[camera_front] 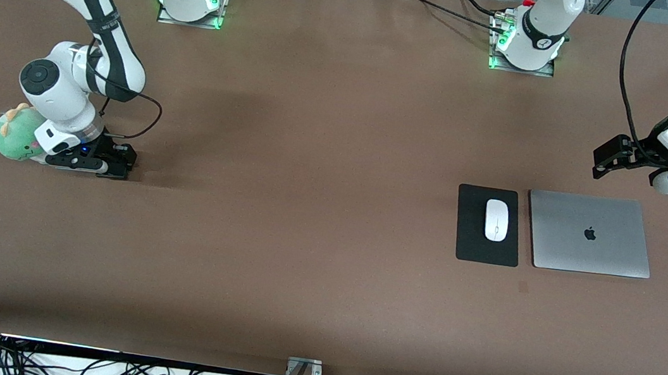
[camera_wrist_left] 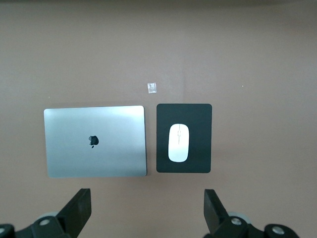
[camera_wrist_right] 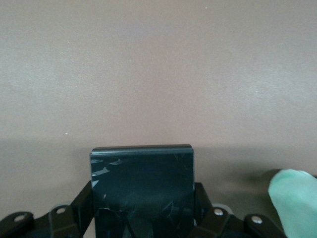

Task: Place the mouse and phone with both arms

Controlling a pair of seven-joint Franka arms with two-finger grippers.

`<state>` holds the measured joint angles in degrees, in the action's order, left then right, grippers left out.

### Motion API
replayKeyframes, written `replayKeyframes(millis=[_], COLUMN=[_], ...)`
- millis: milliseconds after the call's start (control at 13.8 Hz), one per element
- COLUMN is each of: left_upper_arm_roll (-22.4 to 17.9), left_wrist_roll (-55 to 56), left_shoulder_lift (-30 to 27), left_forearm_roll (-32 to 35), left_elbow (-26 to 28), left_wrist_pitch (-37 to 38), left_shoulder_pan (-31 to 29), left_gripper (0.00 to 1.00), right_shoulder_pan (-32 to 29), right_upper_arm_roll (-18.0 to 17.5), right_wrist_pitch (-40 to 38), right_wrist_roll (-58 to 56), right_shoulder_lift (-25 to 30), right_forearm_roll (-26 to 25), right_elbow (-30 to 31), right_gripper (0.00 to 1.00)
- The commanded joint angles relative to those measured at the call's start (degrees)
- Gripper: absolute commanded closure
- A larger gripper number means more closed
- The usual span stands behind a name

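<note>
The white mouse (camera_front: 496,219) lies on a black mat (camera_front: 470,242) toward the left arm's end of the table; it also shows in the left wrist view (camera_wrist_left: 179,143) on the mat (camera_wrist_left: 198,114). My left gripper (camera_front: 605,158) is open and empty, up in the air beside the laptop; its gripper (camera_wrist_left: 147,208) shows wide apart in the left wrist view. My right gripper (camera_front: 120,164) is low at the table toward the right arm's end. In the right wrist view the right gripper (camera_wrist_right: 142,198) is shut on the black phone (camera_wrist_right: 141,168). The phone is hidden in the front view.
A closed silver laptop (camera_front: 589,235) lies beside the mat; it also shows in the left wrist view (camera_wrist_left: 94,141). A green plush toy (camera_front: 15,132) sits against the right arm's wrist and shows in the right wrist view (camera_wrist_right: 294,198). A small white scrap (camera_wrist_left: 152,87) lies near the mat.
</note>
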<state>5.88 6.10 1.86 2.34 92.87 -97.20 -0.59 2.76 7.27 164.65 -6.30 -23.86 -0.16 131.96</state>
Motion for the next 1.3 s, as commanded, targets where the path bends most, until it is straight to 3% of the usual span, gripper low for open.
replayKeyframes(millis=[0,72,145,217,723,1229], left_upper_arm_roll=[-0.2,-0.2,-0.2,-0.2,-0.2,-0.2], left_wrist_roll=[-0.3,-0.2,-0.2,-0.3,-0.2,-0.2], left_shoulder_lift=[0.6,0.6,0.6,0.7,0.7,0.7], left_forearm_roll=[1.1,1.0,0.8,0.8,0.5,0.5], left_elbow=[-1.7,-1.8,-1.7,-1.7,-1.7,-1.7], left_wrist_pitch=[1.7,1.7,1.7,1.7,1.7,1.7], left_shoulder_pan=[0.2,0.1,0.1,-0.2,-0.4,-0.5], left_gripper=[0.0,0.0,0.0,0.0,0.0,0.0], right_shoulder_pan=[-0.8,-0.8,-0.8,-0.7,-0.6,-0.6], right_upper_arm_roll=[-1.4,-1.6,-1.6,-1.6,-1.6,-1.8], right_wrist_pitch=[5.2,5.6,5.4,4.9,-8.2,-30.8], right_wrist_roll=[-0.8,-1.1,-1.5,-2.7,-4.2,-4.0], right_shoulder_lift=[-2.1,-2.4,-2.4,-2.2,5.2,20.5], right_forearm_roll=[1.0,1.0,0.9,0.9,1.0,1.7], right_elbow=[0.0,-0.1,-0.5,-0.6,-2.7,-7.8], right_gripper=[0.56,0.5,0.12,0.0,0.0,0.0])
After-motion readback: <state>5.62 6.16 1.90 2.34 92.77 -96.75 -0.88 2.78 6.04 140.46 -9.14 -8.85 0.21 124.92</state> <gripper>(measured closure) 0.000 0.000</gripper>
